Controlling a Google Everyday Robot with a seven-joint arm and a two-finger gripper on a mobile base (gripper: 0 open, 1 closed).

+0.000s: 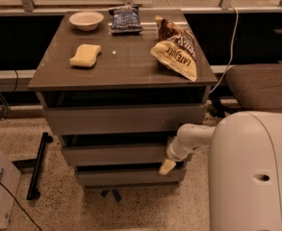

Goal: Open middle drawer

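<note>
The middle drawer (114, 154) is the centre one of three grey-brown fronts in the cabinet (121, 61). Its flat front sits about level with the drawers above and below, with a dark gap over its top edge. My gripper (167, 166) is at the drawer's right end, its cream-coloured tip hanging down over the drawer's lower right corner, just above the lowest drawer (126, 177). The white arm (191, 137) reaches in from the right.
On the cabinet top lie a white bowl (86, 19), a yellow sponge (85, 55), a blue snack bag (125, 19) and a tan chip bag (175, 52). A black bar (37, 165) lies on the floor at left. A padded seat (261, 85) stands at right.
</note>
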